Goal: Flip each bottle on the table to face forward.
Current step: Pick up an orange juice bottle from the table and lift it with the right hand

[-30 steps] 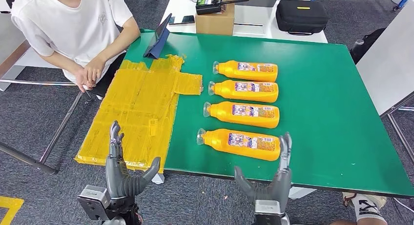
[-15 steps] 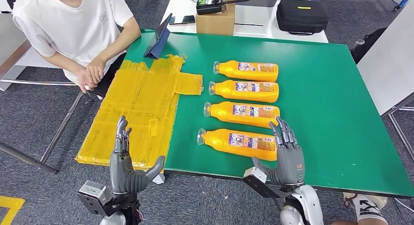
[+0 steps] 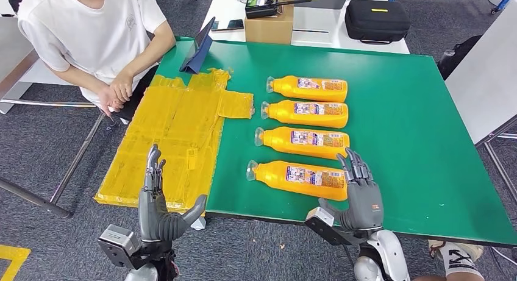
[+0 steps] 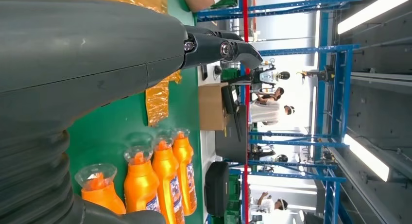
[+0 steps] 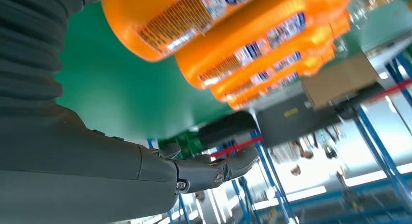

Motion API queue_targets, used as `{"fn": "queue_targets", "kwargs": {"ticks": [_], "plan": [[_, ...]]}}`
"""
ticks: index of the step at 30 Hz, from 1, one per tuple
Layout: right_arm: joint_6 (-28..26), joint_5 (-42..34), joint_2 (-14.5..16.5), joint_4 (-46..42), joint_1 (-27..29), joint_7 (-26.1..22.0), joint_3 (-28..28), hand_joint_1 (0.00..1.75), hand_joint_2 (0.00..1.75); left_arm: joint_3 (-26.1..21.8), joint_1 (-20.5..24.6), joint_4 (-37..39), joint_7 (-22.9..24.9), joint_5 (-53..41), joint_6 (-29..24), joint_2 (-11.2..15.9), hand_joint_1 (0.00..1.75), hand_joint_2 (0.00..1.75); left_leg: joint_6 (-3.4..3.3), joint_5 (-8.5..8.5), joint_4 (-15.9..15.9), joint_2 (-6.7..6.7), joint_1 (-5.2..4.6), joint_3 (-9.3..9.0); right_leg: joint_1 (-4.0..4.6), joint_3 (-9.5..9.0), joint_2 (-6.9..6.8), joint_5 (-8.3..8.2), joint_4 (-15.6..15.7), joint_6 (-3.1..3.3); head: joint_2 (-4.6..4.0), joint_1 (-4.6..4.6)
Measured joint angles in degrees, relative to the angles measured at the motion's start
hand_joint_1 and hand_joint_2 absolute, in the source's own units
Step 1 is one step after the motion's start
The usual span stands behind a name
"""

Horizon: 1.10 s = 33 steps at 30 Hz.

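Change, right hand: the right hand (image 3: 361, 195) has swung in from the table's near edge over the past second and now stands beside the base of the nearest bottle (image 3: 297, 178); since half a second ago it has barely shifted.
Change, left hand: the left hand (image 3: 157, 203) has edged slightly up and right, still off the table's near edge beside the yellow sheet (image 3: 177, 135).
Fingers, right: spread and upright, holding nothing, close by the bottle's base; contact cannot be told.
Fingers, left: apart, thumb out to the side, holding nothing.
Bottles: four orange bottles lie on their sides in a column on the green table (image 3: 402, 122), caps toward the yellow sheet, labels up: the nearest, the second bottle (image 3: 302, 142), the third bottle (image 3: 305, 113) and the farthest bottle (image 3: 307, 88). None has moved.
Bystander: a seated person (image 3: 91, 37) in a white shirt sits at the far left corner, hands together, head cut off by the frame.
Hard to make out: label print is too small to read; the right wrist view blurs the bottles' bases.
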<state>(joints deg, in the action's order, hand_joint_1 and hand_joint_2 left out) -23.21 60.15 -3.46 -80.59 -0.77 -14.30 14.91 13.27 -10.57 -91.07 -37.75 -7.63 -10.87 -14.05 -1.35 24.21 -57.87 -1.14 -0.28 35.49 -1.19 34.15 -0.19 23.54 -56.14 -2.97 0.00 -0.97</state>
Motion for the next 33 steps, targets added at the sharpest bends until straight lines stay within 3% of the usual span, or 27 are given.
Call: {"fn": "queue_targets", "kwargs": {"ticks": [8, 33], "plan": [[4.64, -2.25, -0.81, 4.72, -3.02, 1.11, 0.00, 0.00, 1.75, 0.11, 0.83, 0.59, 0.19, 0.00, 1.11, -0.01, 0.00, 1.75, 0.00, 0.00, 0.00, 0.00, 0.01, 0.00, 0.01, 0.01, 0.00, 0.00, -0.01, 0.00, -0.01, -0.02], [10.76, -1.84, -1.01, 17.23, -11.77, 2.19, 3.86, 0.00, 1.75, 0.25, 2.44, 2.38, 1.15, -0.04, 2.07, -0.31, 0.00, 1.75, 0.00, -0.01, 0.00, 0.00, 0.01, 0.00, 0.01, 0.00, 0.00, 0.00, -0.01, 0.00, -0.01, 0.00]]}}
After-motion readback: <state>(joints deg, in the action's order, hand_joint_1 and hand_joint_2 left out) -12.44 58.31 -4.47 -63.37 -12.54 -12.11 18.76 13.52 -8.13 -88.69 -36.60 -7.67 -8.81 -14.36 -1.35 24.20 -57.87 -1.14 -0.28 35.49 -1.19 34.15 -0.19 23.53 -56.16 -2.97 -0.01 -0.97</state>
